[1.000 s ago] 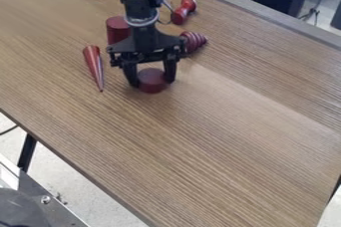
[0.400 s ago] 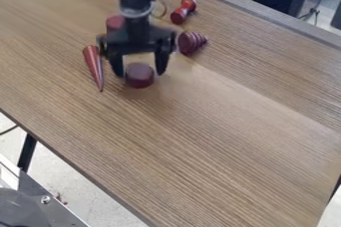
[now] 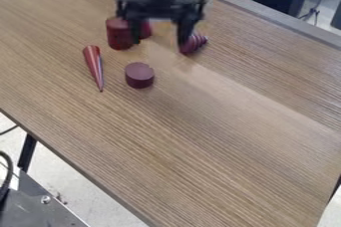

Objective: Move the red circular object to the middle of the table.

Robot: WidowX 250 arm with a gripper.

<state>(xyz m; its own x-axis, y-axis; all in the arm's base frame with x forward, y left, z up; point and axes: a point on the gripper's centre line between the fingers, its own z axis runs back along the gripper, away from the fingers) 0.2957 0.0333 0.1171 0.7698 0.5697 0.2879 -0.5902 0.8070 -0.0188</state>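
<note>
Two fingers of the black gripper (image 3: 160,42) stand parted, gripping nothing; it hangs over the table (image 3: 220,146) towards its upper-right edge. One finger overlaps the ringed red piece (image 3: 194,43) in view, the other the tall red cylinder (image 3: 120,34) and a partly hidden red shape (image 3: 146,30); whether either finger touches anything, I cannot tell. That is the likeliest trouble: a low sideways sweep with the fingers this wide could knock the cylinder over or set the ringed piece rolling.

Further out, the short, round red block (image 3: 140,75) lies flat, well inside all edges, roughly midway between the long ones but nearer the upper-left end. It looks close to placed, though a strict reading of "middle" might want it nearer the lower-right end. Going back for it, a badly centred descent could push it aside. The red cone (image 3: 94,66) lies on its side to its left; a nudge would probably roll it.
</note>
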